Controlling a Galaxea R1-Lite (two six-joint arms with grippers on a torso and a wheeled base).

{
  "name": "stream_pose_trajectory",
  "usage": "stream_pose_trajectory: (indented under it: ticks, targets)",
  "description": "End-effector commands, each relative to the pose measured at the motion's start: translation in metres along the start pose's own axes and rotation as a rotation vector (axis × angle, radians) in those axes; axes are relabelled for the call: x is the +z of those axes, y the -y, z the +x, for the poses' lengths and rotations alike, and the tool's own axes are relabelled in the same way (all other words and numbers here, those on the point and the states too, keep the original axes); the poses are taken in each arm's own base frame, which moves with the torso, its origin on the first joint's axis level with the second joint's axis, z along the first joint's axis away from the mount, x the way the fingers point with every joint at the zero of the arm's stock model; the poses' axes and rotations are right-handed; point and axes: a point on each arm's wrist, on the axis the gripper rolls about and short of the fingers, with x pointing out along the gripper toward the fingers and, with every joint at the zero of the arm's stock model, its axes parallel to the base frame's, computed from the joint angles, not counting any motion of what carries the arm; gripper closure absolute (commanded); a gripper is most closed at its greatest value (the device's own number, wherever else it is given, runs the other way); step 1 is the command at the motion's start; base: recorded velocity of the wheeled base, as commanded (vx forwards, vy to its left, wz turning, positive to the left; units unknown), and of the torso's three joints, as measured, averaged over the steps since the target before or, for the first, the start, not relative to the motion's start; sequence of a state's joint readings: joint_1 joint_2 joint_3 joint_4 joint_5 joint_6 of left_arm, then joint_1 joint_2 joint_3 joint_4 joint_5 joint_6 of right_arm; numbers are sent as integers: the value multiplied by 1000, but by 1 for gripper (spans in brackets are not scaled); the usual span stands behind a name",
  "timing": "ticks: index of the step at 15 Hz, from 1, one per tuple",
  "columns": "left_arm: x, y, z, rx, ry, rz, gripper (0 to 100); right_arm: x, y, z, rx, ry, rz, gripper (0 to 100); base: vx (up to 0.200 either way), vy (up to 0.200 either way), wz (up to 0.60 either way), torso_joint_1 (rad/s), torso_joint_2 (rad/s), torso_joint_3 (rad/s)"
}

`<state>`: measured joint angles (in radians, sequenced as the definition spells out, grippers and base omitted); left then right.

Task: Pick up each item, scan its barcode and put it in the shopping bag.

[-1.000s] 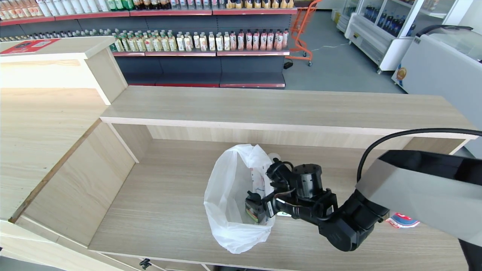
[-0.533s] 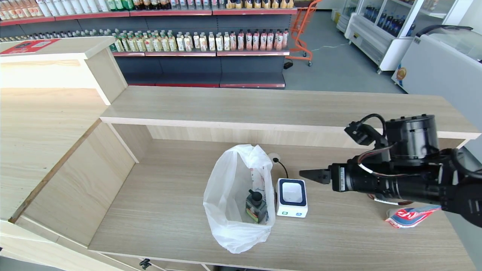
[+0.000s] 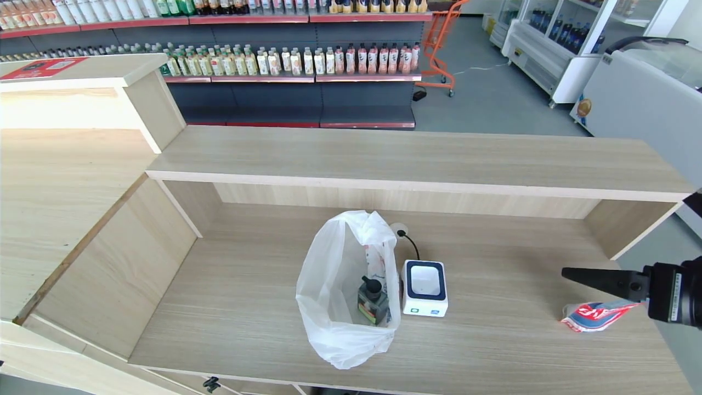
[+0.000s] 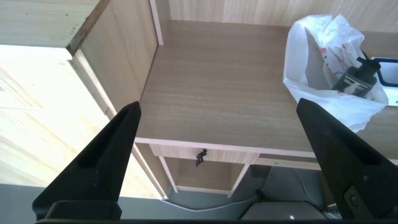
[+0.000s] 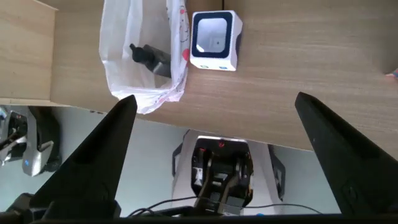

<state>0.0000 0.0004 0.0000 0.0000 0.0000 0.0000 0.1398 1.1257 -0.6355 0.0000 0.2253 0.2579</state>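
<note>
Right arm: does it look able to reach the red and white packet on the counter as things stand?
Probably yes. The packet lies on bare counter close beside the open right gripper, well apart from the scanner and shopping bag, with nothing between them.

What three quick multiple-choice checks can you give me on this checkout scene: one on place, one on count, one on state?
1. Relative to the shopping bag, the scanner stands:
A) inside it
B) close beside it, on the right arm's side
C) on top of it

2. Goods lying on the counter outside the bag:
A) none
B) one
C) four

3. The right pincer is:
A) shut on a bottle
B) shut on the bag
C) open and empty

Answers:
1 B: it sits on the counter next to the bag.
2 B: just the red-and-white packet lies there.
3 C: its fingers spread wide with nothing between them.
</note>
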Motion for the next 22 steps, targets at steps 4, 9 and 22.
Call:
stream_pose_trajectory:
  ticks: [4,9,22]
  targets:
    - [0,0,0,0,0,-2,0,-8,5,-6,-29,5,15,0,-150,0,0,3,1,2]
    - [0,0,0,0,-1,-2,0,-5,13,-3,-91,10,48,0,0,-120,0,-2,0,2]
    - [0,0,0,2,-1,-6,0,11,41,21,-248,24,498,0,-62,-200,0,3,4,3]
